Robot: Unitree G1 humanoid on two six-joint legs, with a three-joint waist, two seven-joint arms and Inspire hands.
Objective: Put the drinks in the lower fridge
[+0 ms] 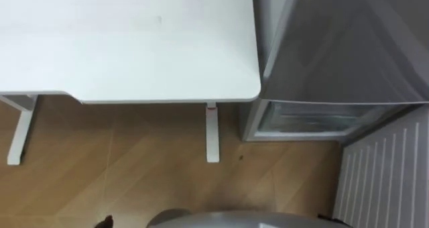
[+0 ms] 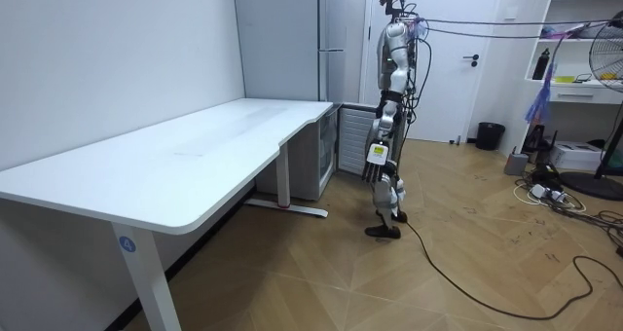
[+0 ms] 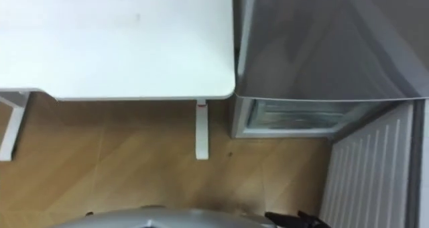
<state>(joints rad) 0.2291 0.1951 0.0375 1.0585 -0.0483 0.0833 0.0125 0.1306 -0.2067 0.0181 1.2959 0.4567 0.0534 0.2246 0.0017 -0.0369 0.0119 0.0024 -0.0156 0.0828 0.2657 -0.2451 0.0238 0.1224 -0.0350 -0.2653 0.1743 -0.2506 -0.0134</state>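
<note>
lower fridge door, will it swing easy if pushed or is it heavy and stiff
The lower fridge door stands open with bare floor beside it, so a push should probably swing it freely. Its ribbed inner face looks rigid, unlikely to flex; weight cannot be judged.

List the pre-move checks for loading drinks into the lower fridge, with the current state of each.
1. Lower fridge door open: ok. It is swung out and the drawer is exposed.
2. Drink in left hand: not ok. It hangs open at the robot's side and holds nothing.
3. Drink in right hand: cannot tell. Its fingertips sit at the lower edge, grip hidden.
4. Drink location known: cannot tell.
5. Stance: ok. The robot is upright and faces the fridge, with the table to its left.
</note>
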